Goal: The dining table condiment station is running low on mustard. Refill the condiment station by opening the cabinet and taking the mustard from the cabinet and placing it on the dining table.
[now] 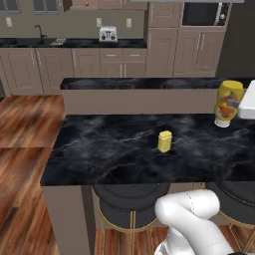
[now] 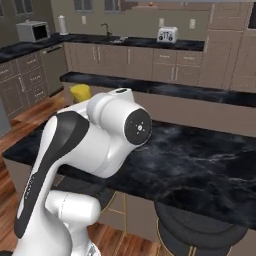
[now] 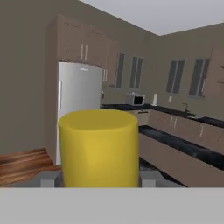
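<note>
Mustard (image 1: 228, 103) is out over the dining table (image 1: 109, 144), hanging cap-down in the gripper (image 3: 99, 179), fingers pinching its sides. Placing step, I'd say: lower it gently near the small yellow container (image 1: 165, 141), then let go.

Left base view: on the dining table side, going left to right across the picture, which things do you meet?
Toaster on the back counter → small yellow container on the dining table → mustard at the right edge, cap down.
</note>
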You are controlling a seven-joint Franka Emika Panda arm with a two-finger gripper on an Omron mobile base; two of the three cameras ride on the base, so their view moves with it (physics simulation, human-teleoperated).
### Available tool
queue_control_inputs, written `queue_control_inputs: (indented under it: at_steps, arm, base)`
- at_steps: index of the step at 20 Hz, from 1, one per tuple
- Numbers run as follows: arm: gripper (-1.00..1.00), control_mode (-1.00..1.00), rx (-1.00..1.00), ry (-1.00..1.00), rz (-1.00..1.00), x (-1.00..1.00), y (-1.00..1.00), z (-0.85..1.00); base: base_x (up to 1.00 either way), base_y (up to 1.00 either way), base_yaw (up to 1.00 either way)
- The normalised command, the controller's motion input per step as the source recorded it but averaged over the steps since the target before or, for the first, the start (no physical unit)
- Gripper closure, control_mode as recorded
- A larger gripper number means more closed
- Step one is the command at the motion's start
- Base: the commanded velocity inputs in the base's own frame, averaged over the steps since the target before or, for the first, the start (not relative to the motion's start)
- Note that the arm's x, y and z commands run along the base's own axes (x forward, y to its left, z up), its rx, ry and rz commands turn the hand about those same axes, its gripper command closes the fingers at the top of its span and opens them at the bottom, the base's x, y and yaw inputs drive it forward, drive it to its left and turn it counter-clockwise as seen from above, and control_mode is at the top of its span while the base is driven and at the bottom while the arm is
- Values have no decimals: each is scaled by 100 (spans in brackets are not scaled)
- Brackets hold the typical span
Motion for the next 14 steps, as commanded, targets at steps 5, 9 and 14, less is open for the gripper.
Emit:
queue_control_inputs:
  at_steps: [5,9,14]
  arm:
    - [100,100,0,0,0,0,0,0]
    - [100,-100,0,0,14,0,-11,-11]
    - [100,-100,0,0,0,0,0,-2]
  base:
    - [26,-46,41]
    - [0,0,0]
    - [0,0,0]
